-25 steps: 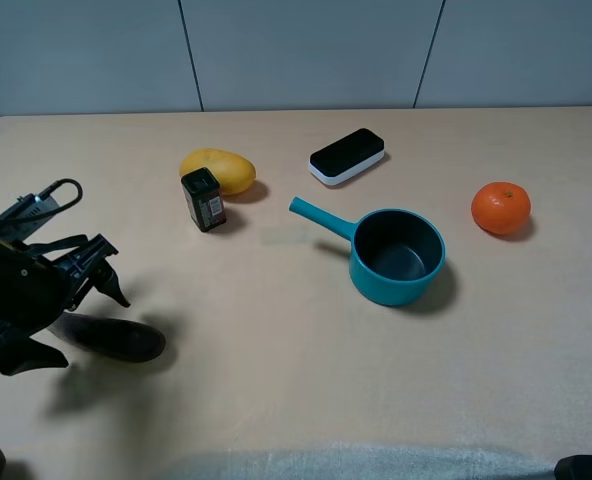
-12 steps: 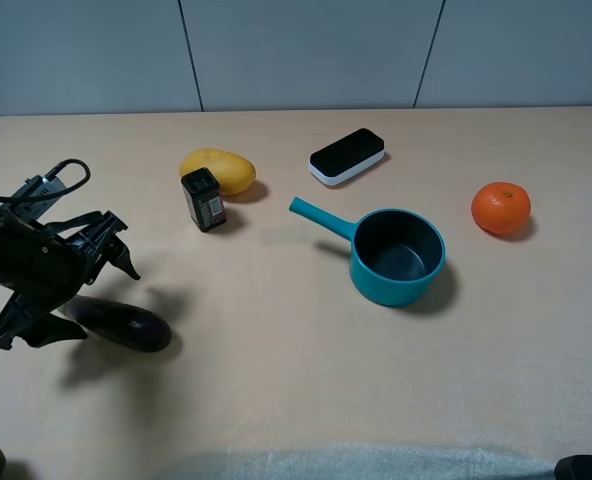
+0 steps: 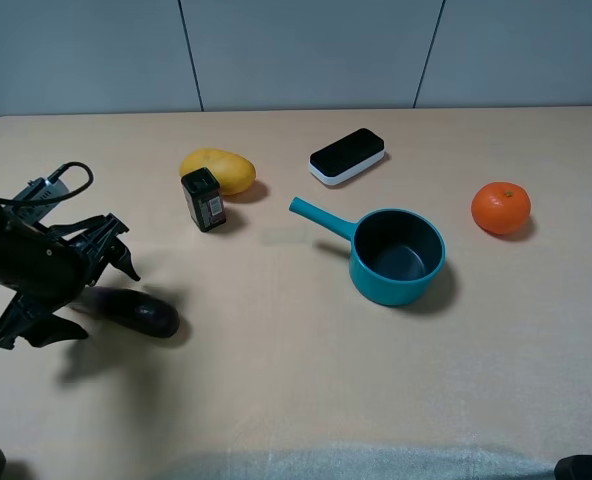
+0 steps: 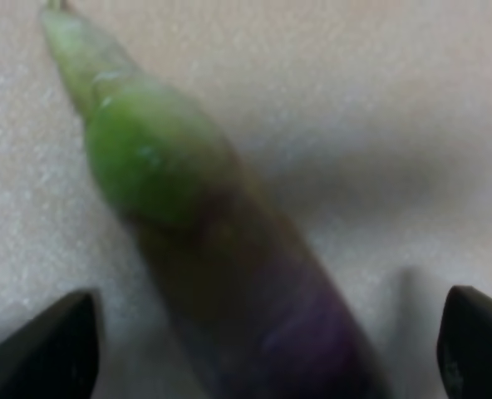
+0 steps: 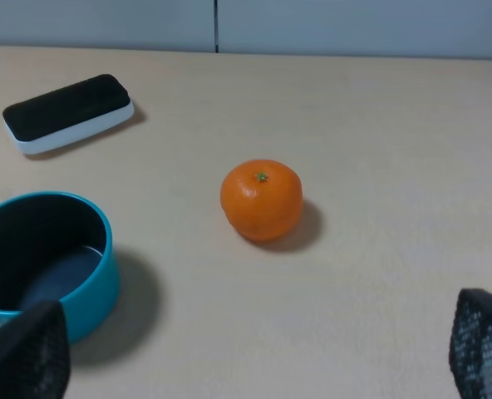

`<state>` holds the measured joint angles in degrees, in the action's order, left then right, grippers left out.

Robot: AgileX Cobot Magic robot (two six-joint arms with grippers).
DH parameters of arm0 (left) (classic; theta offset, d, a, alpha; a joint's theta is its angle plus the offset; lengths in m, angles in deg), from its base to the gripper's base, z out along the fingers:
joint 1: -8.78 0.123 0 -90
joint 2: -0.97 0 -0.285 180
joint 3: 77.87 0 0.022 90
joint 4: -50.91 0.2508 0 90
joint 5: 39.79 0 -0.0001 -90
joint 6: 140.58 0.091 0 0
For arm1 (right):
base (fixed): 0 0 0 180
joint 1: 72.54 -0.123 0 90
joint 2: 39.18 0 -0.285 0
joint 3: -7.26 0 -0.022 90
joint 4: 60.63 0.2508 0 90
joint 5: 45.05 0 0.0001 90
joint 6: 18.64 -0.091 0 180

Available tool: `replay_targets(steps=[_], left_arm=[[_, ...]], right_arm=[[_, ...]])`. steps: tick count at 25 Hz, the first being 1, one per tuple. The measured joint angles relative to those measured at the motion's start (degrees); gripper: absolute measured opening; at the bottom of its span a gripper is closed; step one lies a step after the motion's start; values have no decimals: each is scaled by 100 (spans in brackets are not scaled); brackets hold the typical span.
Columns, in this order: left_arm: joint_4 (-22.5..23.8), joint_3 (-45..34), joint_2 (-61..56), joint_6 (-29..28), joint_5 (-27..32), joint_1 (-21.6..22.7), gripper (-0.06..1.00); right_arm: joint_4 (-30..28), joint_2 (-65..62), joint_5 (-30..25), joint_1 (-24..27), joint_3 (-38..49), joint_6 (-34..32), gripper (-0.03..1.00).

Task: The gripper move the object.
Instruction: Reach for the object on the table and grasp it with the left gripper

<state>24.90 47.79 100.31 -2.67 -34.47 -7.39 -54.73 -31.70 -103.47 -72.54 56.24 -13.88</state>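
Observation:
The eggplant (image 3: 141, 313) lies on the tan table (image 3: 276, 340) at the left, dark purple and blurred. In the left wrist view it (image 4: 229, 249) fills the frame, with a green stem end and a purple body. My left gripper (image 3: 64, 300) is over it and open, one dark finger on each side and neither touching it; in the left wrist view the gripper (image 4: 263, 349) shows only its two fingertips (image 4: 55, 349) at the frame's corners. My right gripper (image 5: 246, 366) is open and empty, above the table near the orange.
A teal pan (image 3: 396, 255) with its handle pointing left stands at the centre. A small black box (image 3: 203, 199) and a yellow mango (image 3: 218, 170) are behind the eggplant. A black and white eraser (image 3: 347, 155) is at the back, an orange (image 3: 500, 207) at the right.
The eggplant has shifted a little away from the front edge and to the right. My left gripper has moved slightly right with it, still spread wide.

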Motion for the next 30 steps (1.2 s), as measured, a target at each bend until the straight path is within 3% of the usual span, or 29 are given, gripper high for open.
replay_targets(steps=[8, 30], left_arm=[[0, 0, 0, -6, -120, 0, 65], [0, -36, 0, -21, -135, 0, 46]], right_arm=[[0, 0, 0, 0, 0, 0, 69], [0, 0, 0, 0, 0, 0, 69]])
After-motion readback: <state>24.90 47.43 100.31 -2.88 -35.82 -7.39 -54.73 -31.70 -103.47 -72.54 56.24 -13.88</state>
